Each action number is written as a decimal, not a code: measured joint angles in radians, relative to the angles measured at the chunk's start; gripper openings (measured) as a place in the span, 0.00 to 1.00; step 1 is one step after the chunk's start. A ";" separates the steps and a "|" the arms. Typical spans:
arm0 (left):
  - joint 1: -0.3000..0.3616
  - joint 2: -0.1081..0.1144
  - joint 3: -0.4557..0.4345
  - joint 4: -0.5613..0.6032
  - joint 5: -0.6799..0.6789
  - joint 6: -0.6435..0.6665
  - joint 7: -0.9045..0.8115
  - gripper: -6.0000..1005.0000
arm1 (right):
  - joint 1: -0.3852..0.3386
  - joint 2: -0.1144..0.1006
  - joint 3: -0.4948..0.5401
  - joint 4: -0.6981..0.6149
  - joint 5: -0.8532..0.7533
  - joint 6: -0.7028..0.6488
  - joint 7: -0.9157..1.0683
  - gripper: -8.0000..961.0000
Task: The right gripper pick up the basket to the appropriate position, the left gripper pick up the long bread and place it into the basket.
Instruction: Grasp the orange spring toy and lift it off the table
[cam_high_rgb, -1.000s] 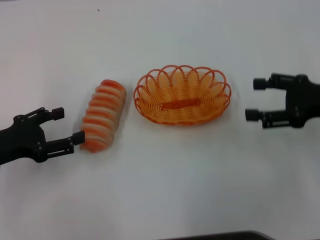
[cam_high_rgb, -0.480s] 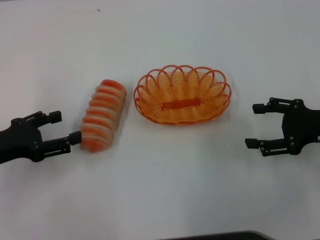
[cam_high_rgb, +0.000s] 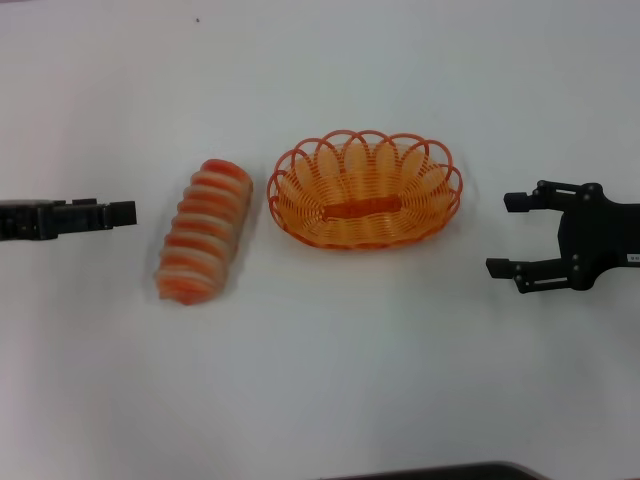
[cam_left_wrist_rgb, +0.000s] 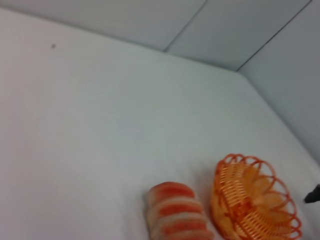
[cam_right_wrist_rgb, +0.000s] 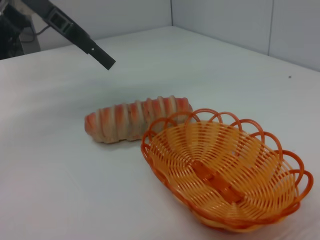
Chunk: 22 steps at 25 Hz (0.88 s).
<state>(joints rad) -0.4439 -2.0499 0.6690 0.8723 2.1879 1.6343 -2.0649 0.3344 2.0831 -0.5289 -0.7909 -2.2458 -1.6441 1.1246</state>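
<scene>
— How far along are you?

— Nothing is done yet, I judge. My right gripper (cam_high_rgb: 508, 235) hangs with its fingers spread, holding nothing, pointing at the basket (cam_high_rgb: 365, 190) but apart from it. The basket sits empty on the white table (cam_high_rgb: 330, 380), between my two pincers. Beyond it, just beside its far end, lies the long bread (cam_high_rgb: 203, 230), untouched. Farthest from my right pincer is my left gripper (cam_high_rgb: 118, 213), short of the bread's outer side and carrying nothing; whether its fingers are spread or pressed together I cannot tell.

— Anything in the way?

— Nothing I can see between either pincer and its thing. Both the basket move and the bread placing remain.
</scene>
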 joint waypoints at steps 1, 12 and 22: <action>-0.009 -0.003 0.011 0.020 0.017 -0.004 -0.024 0.90 | 0.001 0.000 -0.001 0.000 0.000 0.000 -0.002 0.96; -0.107 -0.109 0.199 0.296 0.292 -0.070 -0.289 0.90 | 0.010 0.002 -0.004 0.000 0.000 0.004 0.001 0.96; -0.100 -0.117 0.574 0.401 0.376 -0.198 -0.584 0.90 | 0.011 0.000 -0.003 -0.013 0.000 0.010 0.001 0.96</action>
<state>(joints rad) -0.5440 -2.1665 1.2426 1.2734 2.5640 1.4366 -2.6485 0.3453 2.0834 -0.5320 -0.8038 -2.2457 -1.6342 1.1258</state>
